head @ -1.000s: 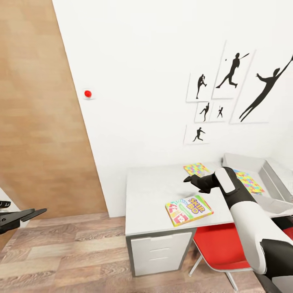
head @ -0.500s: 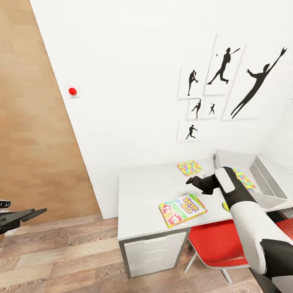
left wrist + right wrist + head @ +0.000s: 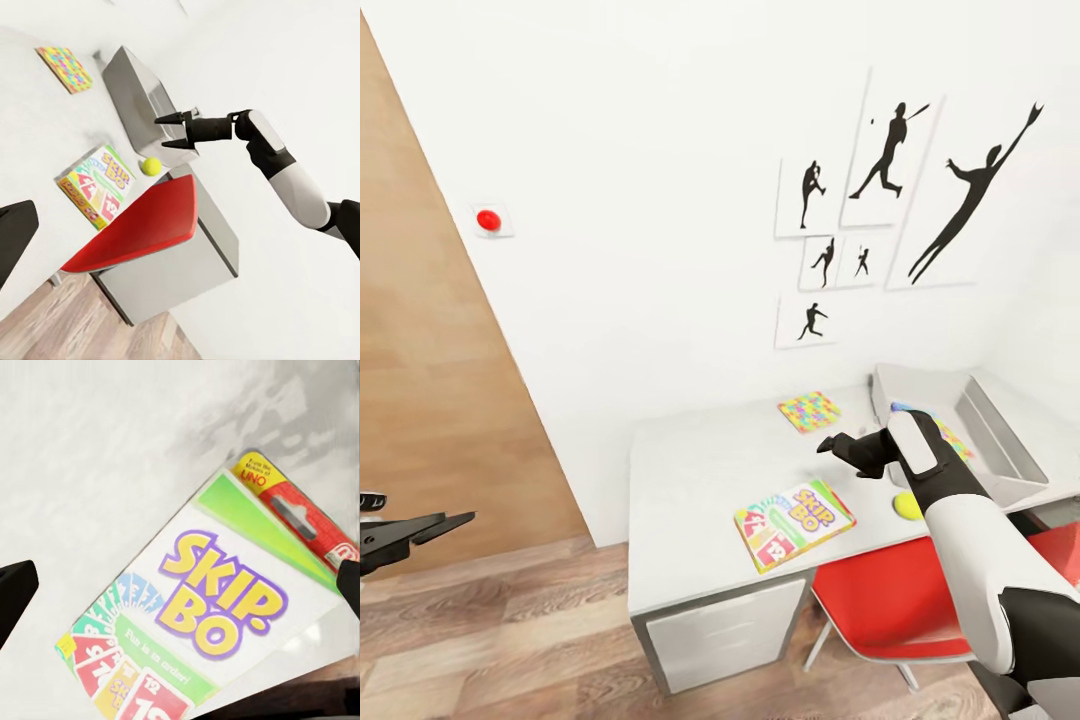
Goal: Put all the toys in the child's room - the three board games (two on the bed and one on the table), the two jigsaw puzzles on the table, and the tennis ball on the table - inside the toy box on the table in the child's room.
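Up close, my right wrist camera looks straight down on the SKIP-BO box (image 3: 225, 607), flat on the pale table (image 3: 90, 457) with its yellow-and-purple lettering, green band and red card corner readable, and a dark fingertip at each side edge of the picture. From the head camera I see the right gripper (image 3: 828, 444) hovering above the table (image 3: 700, 470), its jaws slightly parted and holding nothing, with the SKIP-BO box (image 3: 794, 522) lying just below and nearer to me, close to the front edge. My left wrist camera shows that gripper (image 3: 162, 130) from the side, fingers spread a little, above the tennis ball (image 3: 151, 166), which sits beside the box (image 3: 96, 185) near the red chair (image 3: 139, 225). The head view puts the yellow-green ball (image 3: 907, 505) just beside my right forearm. My left gripper (image 3: 420, 528) hangs over the wood floor, well away from the desk; I cannot tell its opening. Farther back lies a mosaic puzzle square (image 3: 809, 410), and the grey toy box (image 3: 1000, 440) sits against the wall with a second puzzle (image 3: 952, 437) inside.
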Robot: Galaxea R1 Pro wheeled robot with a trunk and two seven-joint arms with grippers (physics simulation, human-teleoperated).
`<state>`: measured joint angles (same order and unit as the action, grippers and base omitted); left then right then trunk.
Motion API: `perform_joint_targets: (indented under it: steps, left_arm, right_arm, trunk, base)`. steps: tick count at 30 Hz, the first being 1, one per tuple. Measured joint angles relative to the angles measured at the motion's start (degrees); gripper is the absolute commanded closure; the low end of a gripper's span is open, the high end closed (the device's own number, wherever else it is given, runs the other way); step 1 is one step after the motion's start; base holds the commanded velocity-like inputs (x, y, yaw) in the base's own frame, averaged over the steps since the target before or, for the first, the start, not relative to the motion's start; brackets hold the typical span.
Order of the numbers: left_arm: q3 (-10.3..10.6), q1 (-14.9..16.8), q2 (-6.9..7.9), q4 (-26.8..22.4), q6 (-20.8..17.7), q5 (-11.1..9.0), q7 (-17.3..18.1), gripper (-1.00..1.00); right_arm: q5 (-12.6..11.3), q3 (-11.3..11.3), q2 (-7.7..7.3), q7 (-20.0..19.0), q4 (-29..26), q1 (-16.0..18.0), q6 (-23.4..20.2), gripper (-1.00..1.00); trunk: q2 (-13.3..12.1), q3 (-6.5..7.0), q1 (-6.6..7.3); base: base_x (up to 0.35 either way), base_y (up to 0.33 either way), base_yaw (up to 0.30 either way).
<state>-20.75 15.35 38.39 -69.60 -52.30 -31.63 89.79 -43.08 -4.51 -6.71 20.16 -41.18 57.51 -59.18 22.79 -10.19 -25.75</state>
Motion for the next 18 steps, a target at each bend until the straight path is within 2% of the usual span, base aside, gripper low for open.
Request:
perform_joint_targets:
  steps: [10, 18]
  left_arm:
    - [0.0, 0.0, 0.0, 0.07, 0.0, 0.02, 0.0, -1.0]
    - [-0.01, -0.01, 0.0, 0.09, 0.0, -0.02, 0.0, -1.0]
  right_arm:
    - [0.0, 0.08, 0.33, 0.02, -0.24, -0.01, 0.0, -1.0]
    - [0.0, 0.09, 0.45, 0.02, -0.33, -0.05, 0.01, -1.0]
  trunk:
    - [0.0, -0.81, 0.0]
    - [0.01, -1.28, 0.0]
  base:
    - [0.121, 0.068, -0.121]
    - [0.027, 0.016, -0.035]
